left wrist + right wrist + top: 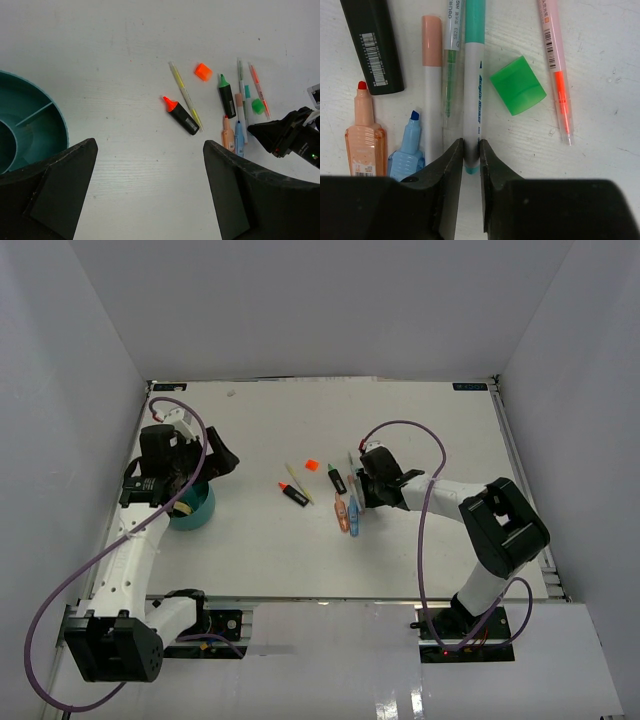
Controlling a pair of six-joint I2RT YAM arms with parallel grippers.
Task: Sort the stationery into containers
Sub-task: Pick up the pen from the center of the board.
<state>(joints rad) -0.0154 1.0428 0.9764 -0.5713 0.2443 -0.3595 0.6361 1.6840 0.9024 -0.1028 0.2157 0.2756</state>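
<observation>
We show the right hand [471, 146] low over the white worktop [605, 165], its two black fingers [451, 165] pressed against either side of the near end of a slim white pen with a teal cap [472, 75]. This pen lies flat between a clear green-inked pen [451, 75] and a small green plastic square [518, 85]. We show the left hand [150, 150] with its fingers spread wide apart, just beside the round teal plastic tub with inner dividers [40, 130], which stands well apart from the black marker with an orange tip [181, 116].
</observation>
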